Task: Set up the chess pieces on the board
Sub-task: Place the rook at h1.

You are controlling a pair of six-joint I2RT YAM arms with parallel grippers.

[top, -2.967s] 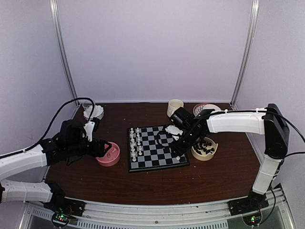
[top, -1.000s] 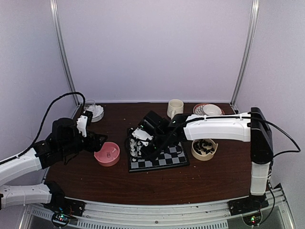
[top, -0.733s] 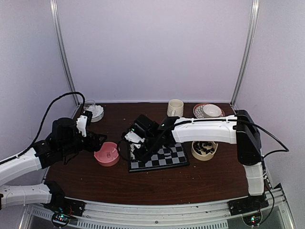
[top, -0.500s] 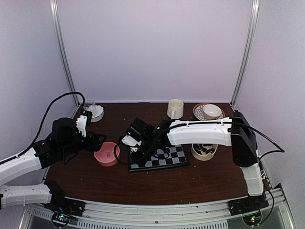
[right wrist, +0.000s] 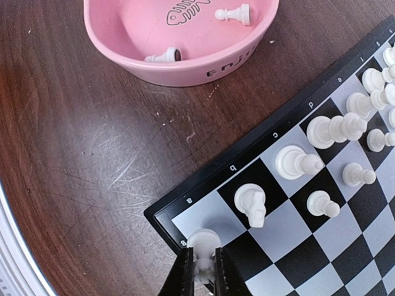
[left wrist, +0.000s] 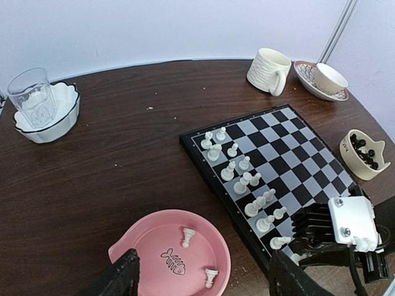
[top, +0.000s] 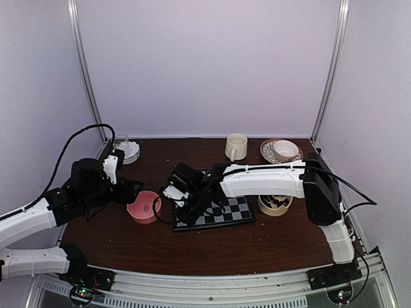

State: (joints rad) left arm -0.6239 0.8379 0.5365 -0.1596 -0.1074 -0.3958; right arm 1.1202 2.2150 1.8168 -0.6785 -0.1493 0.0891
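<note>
The board (top: 234, 208) lies mid-table, with white chess pieces (left wrist: 237, 169) in two rows along its left side. My right gripper (right wrist: 202, 259) is shut on a white piece (right wrist: 202, 242) over the corner square by the rim letter "a" of the board (right wrist: 278, 238). I cannot tell whether its base touches. In the top view that right gripper (top: 178, 204) is at the board's near-left corner. My left gripper (left wrist: 203, 285) is open above the pink bowl (left wrist: 148, 246), which holds two white pieces (left wrist: 187, 235). Black pieces sit in a beige bowl (top: 276, 203).
A glass in a white bowl (top: 125, 149) stands at the back left. A cream mug (top: 236, 146) and a saucer with a cup (top: 281, 149) stand behind the board. The pink bowl (top: 142, 208) lies close to the board's left rim, beside the right gripper.
The right arm has swung left across the board to its near-left corner with the white piece in its jaws. The left gripper drew back from the pink bowl, then held still.
</note>
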